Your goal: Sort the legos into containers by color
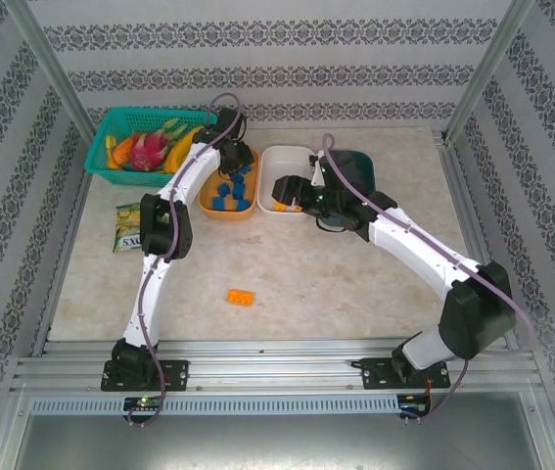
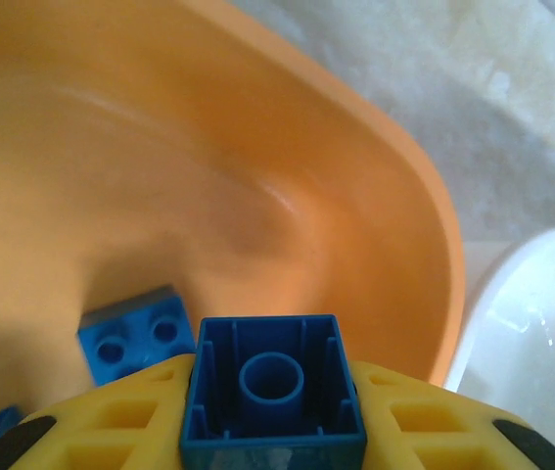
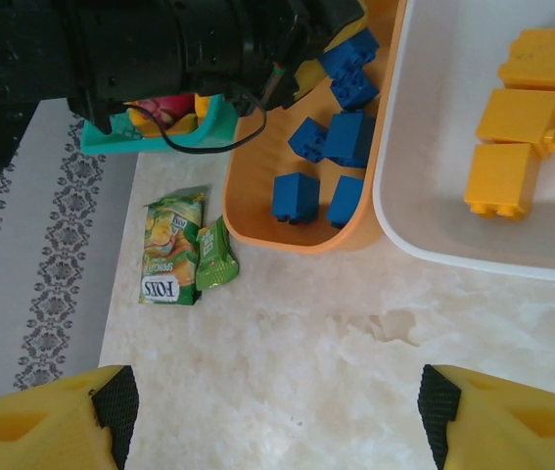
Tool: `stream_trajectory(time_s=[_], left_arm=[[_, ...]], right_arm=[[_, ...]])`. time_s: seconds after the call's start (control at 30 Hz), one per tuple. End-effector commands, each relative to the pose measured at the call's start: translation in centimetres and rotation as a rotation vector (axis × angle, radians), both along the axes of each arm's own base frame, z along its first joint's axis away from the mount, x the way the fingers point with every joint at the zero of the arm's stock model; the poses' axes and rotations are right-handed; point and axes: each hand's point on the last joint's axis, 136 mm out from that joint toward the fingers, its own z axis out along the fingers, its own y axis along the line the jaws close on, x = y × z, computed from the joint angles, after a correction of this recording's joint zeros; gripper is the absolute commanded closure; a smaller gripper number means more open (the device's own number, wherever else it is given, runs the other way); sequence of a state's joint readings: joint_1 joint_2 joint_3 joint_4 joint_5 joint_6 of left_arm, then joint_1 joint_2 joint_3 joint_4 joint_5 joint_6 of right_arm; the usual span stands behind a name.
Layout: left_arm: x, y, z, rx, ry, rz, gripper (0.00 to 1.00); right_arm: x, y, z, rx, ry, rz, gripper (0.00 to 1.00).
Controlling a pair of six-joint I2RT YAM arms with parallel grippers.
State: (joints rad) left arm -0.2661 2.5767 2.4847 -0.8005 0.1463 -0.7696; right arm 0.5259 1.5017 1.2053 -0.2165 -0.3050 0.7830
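Observation:
My left gripper is shut on a blue lego, held hollow side toward the camera between the yellow fingers, low over the orange tray. Another blue lego lies on that tray's floor just below. From above, the left gripper hangs over the orange tray's far end, where several blue legos lie. The white tray holds several yellow legos. My right gripper stands open over the white tray, nothing between its fingers. It sits at the white tray. One orange lego lies alone on the table.
A dark teal tray sits right of the white one, partly behind the right arm. A teal basket of toy fruit stands at the back left. A green snack packet lies left of the orange tray. Metal posts frame the table.

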Motion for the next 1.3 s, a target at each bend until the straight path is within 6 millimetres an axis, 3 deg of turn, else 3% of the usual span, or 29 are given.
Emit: stream_trajectory(time_s=[0.0,0.3,0.6,0.73,0.93,1.0,1.1,1.27], left_arm=[[2.1,-1.2,2.1,-0.049,-0.105,-0.045,0.62],[1.4,0.5,-0.5,0.002,-0.03,0.004,0.6],[0.3,0.8,-1.8,0.009,0.035,0.015,0.45],[0.5,0.8,0.4,-0.002,-0.001,0.017,0.44],[-0.1,0.4,7.5,-0.014,-0.108,0.017,0.38],[-1.4,0.3,9.5,0.005,-0.11,0.018,0.36],[-5.2,0.8,11.8,0.059,-0.057,0.042,0.35],[-13.9,1.1,13.6,0.076,-0.014,0.08,0.33]], right_arm=[[0.8,0.9,0.9,0.041,-0.007,0.01,0.22],[1.4,1.6,0.5,0.04,0.013,0.024,0.23],[0.9,1.3,1.1,0.028,0.005,0.035,0.23],[0.3,1.0,1.8,0.008,-0.02,0.045,0.23],[-2.0,0.5,1.0,-0.128,-0.071,0.124,0.24],[-3.4,0.7,0.3,-0.179,-0.085,0.178,0.24],[-5.8,1.2,-0.7,-0.269,-0.121,0.29,0.24],[-10.2,2.1,-2.8,-0.412,-0.187,0.513,0.24]])
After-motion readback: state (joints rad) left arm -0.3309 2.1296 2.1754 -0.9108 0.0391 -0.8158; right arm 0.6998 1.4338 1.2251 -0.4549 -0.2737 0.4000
